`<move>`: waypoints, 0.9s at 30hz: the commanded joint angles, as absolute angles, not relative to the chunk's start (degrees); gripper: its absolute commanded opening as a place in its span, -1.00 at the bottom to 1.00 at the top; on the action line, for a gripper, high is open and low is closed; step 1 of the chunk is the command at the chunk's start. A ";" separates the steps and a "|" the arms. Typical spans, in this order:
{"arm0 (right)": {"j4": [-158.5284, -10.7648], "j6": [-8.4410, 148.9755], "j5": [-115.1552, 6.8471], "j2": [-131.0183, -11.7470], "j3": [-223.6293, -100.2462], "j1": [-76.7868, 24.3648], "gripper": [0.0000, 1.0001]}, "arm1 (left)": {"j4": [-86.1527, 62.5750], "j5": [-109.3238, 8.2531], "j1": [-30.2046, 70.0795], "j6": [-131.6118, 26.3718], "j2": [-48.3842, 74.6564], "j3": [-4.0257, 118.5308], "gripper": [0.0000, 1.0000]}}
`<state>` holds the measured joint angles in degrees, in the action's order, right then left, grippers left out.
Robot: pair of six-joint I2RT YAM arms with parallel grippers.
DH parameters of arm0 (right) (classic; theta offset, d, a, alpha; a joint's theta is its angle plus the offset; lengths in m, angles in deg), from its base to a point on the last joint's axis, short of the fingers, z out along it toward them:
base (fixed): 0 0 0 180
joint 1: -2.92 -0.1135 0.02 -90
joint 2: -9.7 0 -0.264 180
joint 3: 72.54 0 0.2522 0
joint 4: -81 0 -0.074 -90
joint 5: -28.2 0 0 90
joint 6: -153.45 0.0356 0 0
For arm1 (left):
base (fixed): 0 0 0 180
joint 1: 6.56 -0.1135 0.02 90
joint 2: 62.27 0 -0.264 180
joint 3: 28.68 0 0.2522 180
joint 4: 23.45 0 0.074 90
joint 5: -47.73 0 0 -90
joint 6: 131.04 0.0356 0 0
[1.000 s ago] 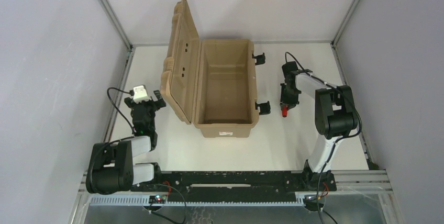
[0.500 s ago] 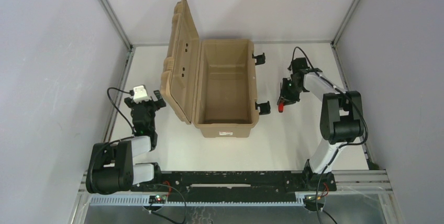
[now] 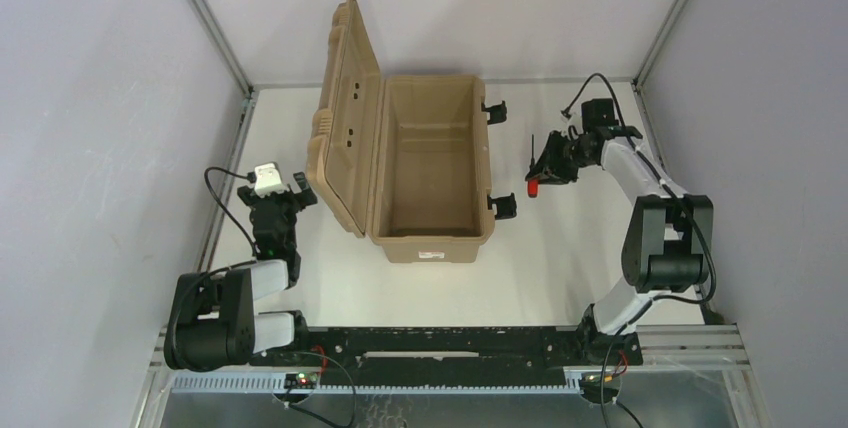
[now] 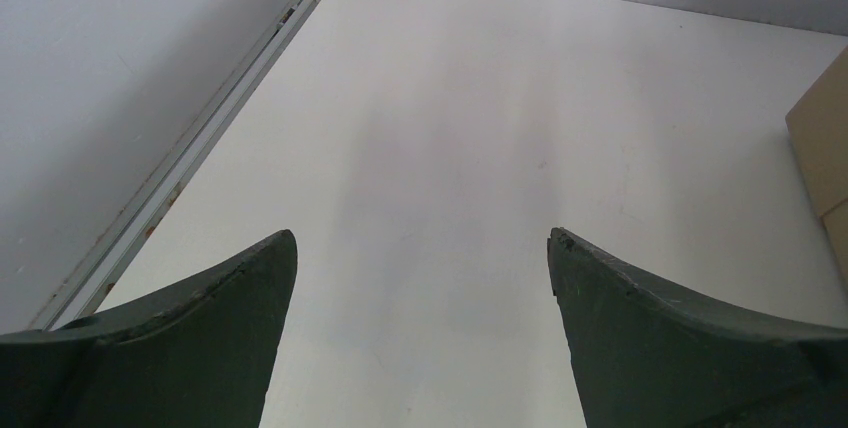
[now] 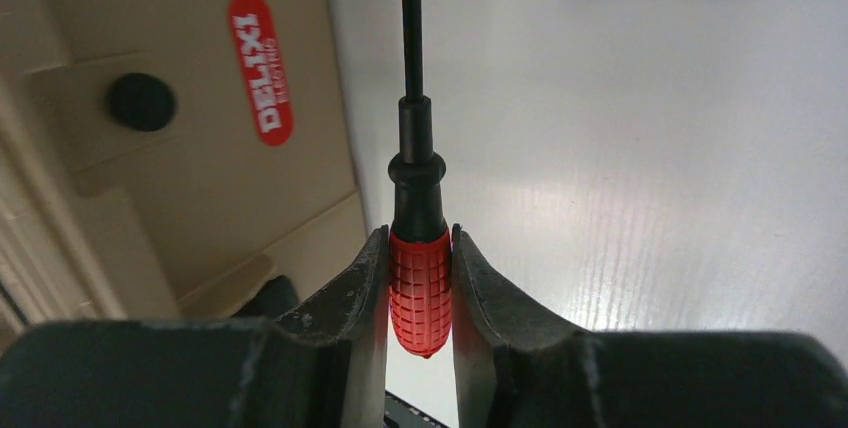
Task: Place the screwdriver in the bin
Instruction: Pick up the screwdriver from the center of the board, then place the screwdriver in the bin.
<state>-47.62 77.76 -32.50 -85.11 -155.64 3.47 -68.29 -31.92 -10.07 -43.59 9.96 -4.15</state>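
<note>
The tan bin (image 3: 430, 163) stands open in the middle of the table, its ribbed lid (image 3: 340, 118) raised to the left and black latches on its right side. My right gripper (image 3: 540, 170) is shut on the screwdriver (image 3: 533, 187) and holds it above the table just right of the bin. In the right wrist view the red handle (image 5: 419, 288) sits between the fingers (image 5: 480, 298), the black collar and thin shaft pointing away, beside the bin's wall (image 5: 200, 148). My left gripper (image 3: 277, 210) is open and empty left of the bin, as the left wrist view (image 4: 420, 248) shows.
An aluminium frame rail (image 3: 225, 178) runs along the table's left edge, and grey walls enclose the table. A red label (image 5: 261, 66) and a black knob (image 5: 141, 101) sit on the bin's wall. The bin's corner (image 4: 825, 148) shows at the right of the left wrist view.
My right gripper has lifted the screwdriver off the table and moved it up and slightly left, towards the bin. The right arm has stretched further back. The left arm has not moved.
</note>
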 commanded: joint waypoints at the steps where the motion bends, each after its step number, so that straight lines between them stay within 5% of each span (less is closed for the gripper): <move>1: -46.17 78.71 -26.99 -81.21 -160.37 4.23 -0.75 | -69.98 -31.89 -10.18 -42.78 9.75 -3.82 1.00; 15: -39.87 85.66 -23.64 -75.71 -169.88 3.10 -0.73 | -69.98 -31.90 -10.17 -42.79 9.79 -3.86 1.00; 27: -37.42 94.95 -29.79 -76.29 -180.18 -7.88 -0.70 | -69.98 -31.83 -10.17 -42.79 9.73 -3.84 1.00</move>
